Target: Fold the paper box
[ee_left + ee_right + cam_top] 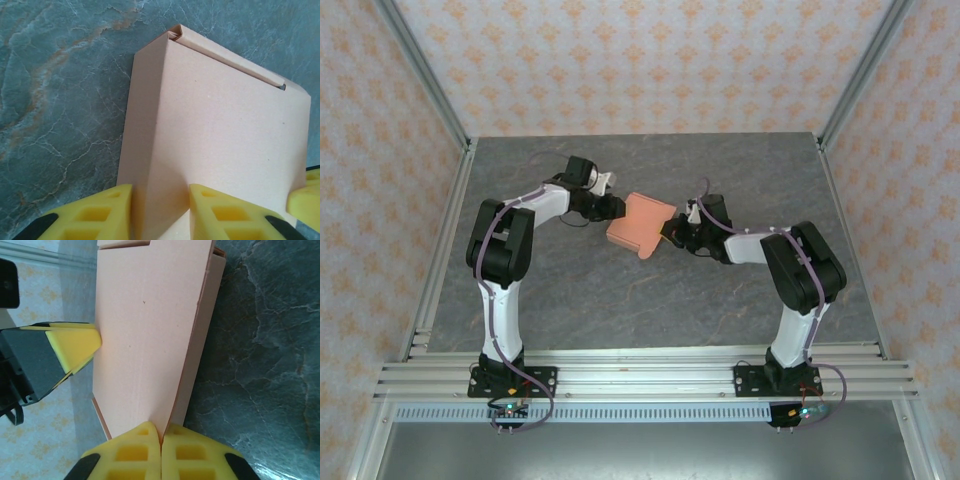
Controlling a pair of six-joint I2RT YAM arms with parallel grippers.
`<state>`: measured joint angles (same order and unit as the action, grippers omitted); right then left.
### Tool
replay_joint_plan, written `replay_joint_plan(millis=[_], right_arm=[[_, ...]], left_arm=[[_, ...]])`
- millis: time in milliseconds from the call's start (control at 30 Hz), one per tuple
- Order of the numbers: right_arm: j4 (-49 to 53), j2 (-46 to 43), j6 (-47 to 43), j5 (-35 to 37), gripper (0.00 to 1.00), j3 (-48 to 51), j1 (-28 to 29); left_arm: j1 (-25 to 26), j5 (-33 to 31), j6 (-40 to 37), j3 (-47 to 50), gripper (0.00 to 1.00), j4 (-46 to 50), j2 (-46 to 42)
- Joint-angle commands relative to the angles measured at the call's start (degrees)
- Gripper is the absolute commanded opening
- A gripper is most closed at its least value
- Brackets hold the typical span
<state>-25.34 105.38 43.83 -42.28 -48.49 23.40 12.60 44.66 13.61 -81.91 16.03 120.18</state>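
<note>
**Item:** paper box [640, 226], salmon-orange card, already formed into a flat rectangular shell.

**Location:** middle of the bench [620, 310], held between the two arms. Whether it is lifted clear of the bench cannot be told.

**Grip:** The left fingers [102, 217] are closed astride a folded corner edge of the box, one on each panel. The right fingers [132, 455] are pinched fully together on a thin card edge at the opposite side.

**Step:** Final closing is judged to be in hand. An end flap [227, 59] is tucked in, but a small gap is seen at its seam.

**Next move:** The flap is to be pressed home while the body is steadied by the other grip. Light pressure is called for, since thin card is easily crushed.

**Orientation:** The broad face is turned up. In the top view the long axis is judged to run from far-right to near-left, though the outline is close to square.
</note>
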Motion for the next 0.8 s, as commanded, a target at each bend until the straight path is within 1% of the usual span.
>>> replay_joint_plan(millis=[0,167,300,433,533,767], right_arm=[[-7.3,-0.04,2.44,-1.74,0.04,1.4,-0.09],[-12.62,-1.91,5.45,-2.1,0.0,3.39,-0.03],[-14.32,-4.04,6.72,-1.98,0.0,4.19,-0.06],[-13.7,-6.28,6.73,-1.5,0.0,4.54,-0.03],[-10.85,-7.58,5.7,-0.65,0.0,4.03,-0.08],[-6.54,-7.65,5.06,0.93,0.0,2.8,0.0]], left_arm=[[0.43,4.43,3.13,2.97,0.3,-2.85,-0.12],[0.32,6.68,5.73,4.75,0.28,-5.75,-0.17],[0.32,8.88,8.16,6.36,0.28,-8.89,-0.03],[0.49,9.71,9.47,7.42,0.28,-10.79,0.05],[1.03,10.08,9.37,7.38,0.28,-10.81,0.31],[2.77,10.11,8.32,6.35,0.28,-9.52,1.33]])
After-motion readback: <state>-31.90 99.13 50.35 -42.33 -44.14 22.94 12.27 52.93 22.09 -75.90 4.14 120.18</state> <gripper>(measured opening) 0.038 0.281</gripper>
